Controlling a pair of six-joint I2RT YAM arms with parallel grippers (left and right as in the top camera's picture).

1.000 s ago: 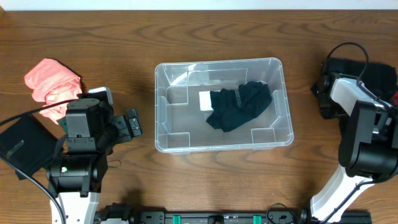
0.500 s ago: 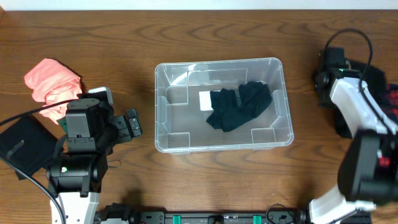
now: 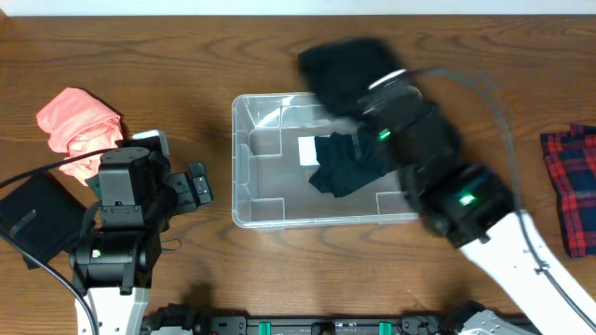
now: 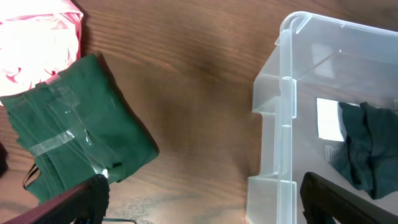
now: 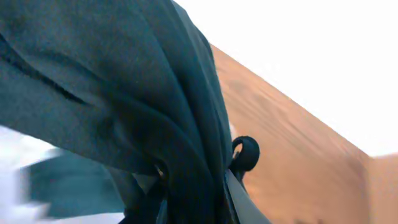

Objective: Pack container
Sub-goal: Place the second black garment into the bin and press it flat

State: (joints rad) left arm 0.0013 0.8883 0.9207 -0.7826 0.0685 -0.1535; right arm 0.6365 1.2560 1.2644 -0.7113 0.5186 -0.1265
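The right hand (image 3: 372, 93) holds a dark cloth (image 3: 346, 63) over the far rim of the container (image 3: 240, 158) in the middle of the bench (image 3: 140, 37), probably to drop it beside the dark garment (image 3: 358, 160) inside. The left hand (image 3: 193, 186) rests wide open nearby.

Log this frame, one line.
right gripper: holds black cloth over container | left gripper: open, empty | container: one dark garment inside | outside: pink cloth, green cloth, plaid cloth
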